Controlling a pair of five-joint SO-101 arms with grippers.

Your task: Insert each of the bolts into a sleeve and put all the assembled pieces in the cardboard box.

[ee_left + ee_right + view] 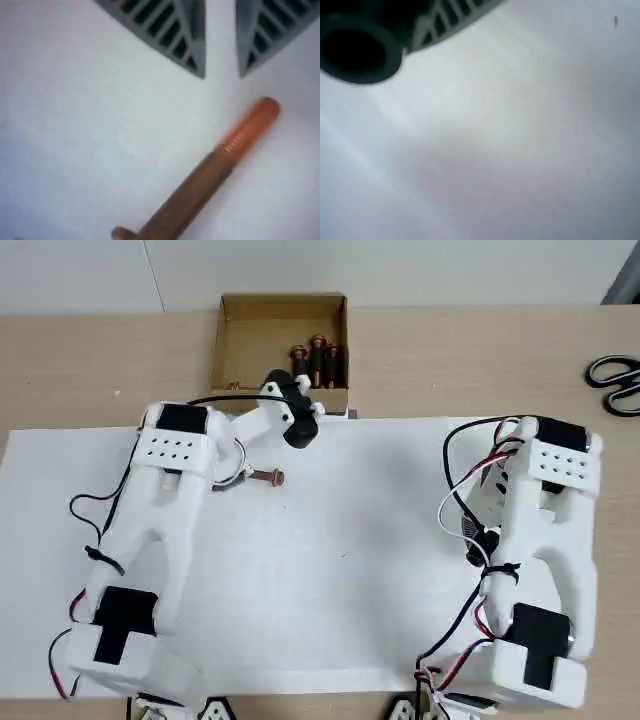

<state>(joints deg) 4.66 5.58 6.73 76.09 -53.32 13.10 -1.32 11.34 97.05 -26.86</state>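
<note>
A brown bolt piece (266,477) lies flat on the white paper, just right of the left arm (175,450). In the left wrist view the piece (200,190) shows a dark brown body and a brighter orange end (255,120). My left gripper (222,75) hovers open close beside that orange end, with nothing between its grey ribbed fingertips (195,60). The cardboard box (222,350) stands at the back with three assembled pieces (316,361) upright in its near right corner. The right arm (560,470) rests folded over the paper on the right, its gripper hidden beneath it.
A white paper sheet (350,570) covers most of the wooden table. Black scissors (615,382) lie at the far right edge. A black joint of the left arm (297,420) sits just in front of the box.
</note>
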